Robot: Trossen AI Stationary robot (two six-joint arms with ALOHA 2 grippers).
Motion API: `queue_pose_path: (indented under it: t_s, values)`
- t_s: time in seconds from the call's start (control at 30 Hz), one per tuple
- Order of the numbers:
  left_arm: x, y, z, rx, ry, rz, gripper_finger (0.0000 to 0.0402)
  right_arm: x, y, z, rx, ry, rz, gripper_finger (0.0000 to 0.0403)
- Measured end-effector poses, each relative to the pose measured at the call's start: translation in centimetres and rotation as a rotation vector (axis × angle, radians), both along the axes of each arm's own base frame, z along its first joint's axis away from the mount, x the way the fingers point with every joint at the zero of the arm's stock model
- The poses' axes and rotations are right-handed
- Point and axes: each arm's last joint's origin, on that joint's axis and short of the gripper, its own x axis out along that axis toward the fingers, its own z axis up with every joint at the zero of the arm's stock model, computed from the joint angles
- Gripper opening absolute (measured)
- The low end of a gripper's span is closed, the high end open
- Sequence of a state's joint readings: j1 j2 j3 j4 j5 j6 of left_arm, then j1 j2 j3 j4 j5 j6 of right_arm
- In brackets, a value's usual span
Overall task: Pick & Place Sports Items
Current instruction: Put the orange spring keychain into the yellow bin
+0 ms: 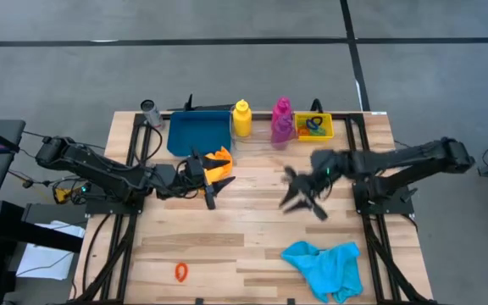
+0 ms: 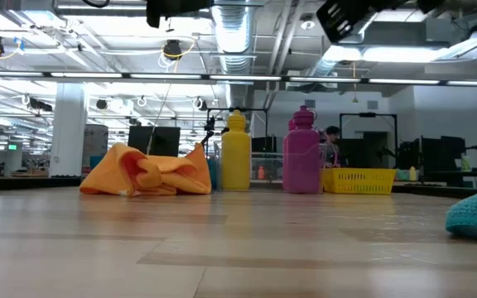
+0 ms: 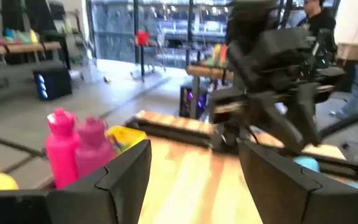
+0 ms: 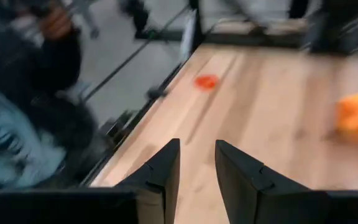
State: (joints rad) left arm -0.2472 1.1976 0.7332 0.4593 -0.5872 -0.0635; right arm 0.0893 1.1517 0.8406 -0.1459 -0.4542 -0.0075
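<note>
- Left gripper (image 1: 213, 188) over the table's middle, toward the left side, fingers (image 3: 114, 180) spread wide with nothing between them
- Orange cloth (image 1: 218, 161) bunched on the table (image 1: 227, 246) right beside that gripper, on the side toward the far edge, just in front of the blue tray (image 1: 198, 134)
- Right gripper (image 1: 305, 200) raised above the table's middle, toward the right side, fingers (image 4: 161, 174) parted by a narrow gap, empty
- Cyan cloth (image 1: 326, 264) crumpled near the near right corner, apart from the right gripper and nearer the front edge
- Small orange ring (image 1: 181, 271) flat by the near edge, left of centre, well apart from both grippers
- Yellow bottle (image 1: 241, 118) and magenta bottle (image 1: 281, 113) upright along the far edge, purple bottle (image 1: 281, 130) close against the magenta one
- Yellow bin (image 1: 314, 126) at the far edge beside those bottles, more coloured rings (image 1: 313, 126) inside it
</note>
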Motion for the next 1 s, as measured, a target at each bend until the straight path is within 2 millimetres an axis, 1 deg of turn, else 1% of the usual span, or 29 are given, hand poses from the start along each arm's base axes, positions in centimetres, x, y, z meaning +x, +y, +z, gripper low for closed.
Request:
queue_pose_path:
  t_s: [0.1, 0.23, 0.33, 0.43, 0.53, 0.63, 0.77, 0.87, 1.0]
  values:
    - [0.0, -0.3, -0.3, 0.007, 0.031, -0.063, 0.0241, 0.7, 2.9, -1.9, -0.061, 0.060, 0.001, 0.0095]
    - [0.0, -0.8, -0.6, 0.019, 0.060, -0.194, 0.0241, 1.6, 6.2, -4.8, -0.215, 0.123, -0.082, 0.0095]
    - [0.1, -1.1, -0.8, 0.017, 0.084, -0.292, 0.0241, 2.2, 8.2, -7.0, -0.304, 0.148, -0.112, 0.0095]
    - [-0.3, -2.1, -1.6, -0.014, 0.162, -0.383, 0.0241, 2.6, 9.5, -8.8, -0.349, 0.177, -0.100, 0.0095]
    - [-1.1, -4.0, -2.6, -0.024, 0.269, -0.466, 0.0241, 2.8, 10.4, -10.1, -0.368, 0.194, -0.083, 0.0095]
    - [-2.3, -6.1, -3.6, -0.053, 0.378, -0.543, 0.0241, 3.2, 10.6, -10.8, -0.369, 0.197, -0.078, 0.0095]
    - [-4.1, -8.7, -4.6, -0.199, 0.478, -0.597, 0.0241, 3.4, 10.6, -10.8, -0.366, 0.185, -0.087, 0.0095]
    - [-5.6, -10.3, -5.5, -0.290, 0.548, -0.625, 0.0241, 3.6, 10.7, -10.6, -0.359, 0.158, -0.103, 0.0095]
    - [-7.5, -11.5, -7.4, -0.350, 0.588, -0.604, 0.0241, 3.7, 10.8, -10.5, -0.347, 0.139, -0.105, 0.0095]
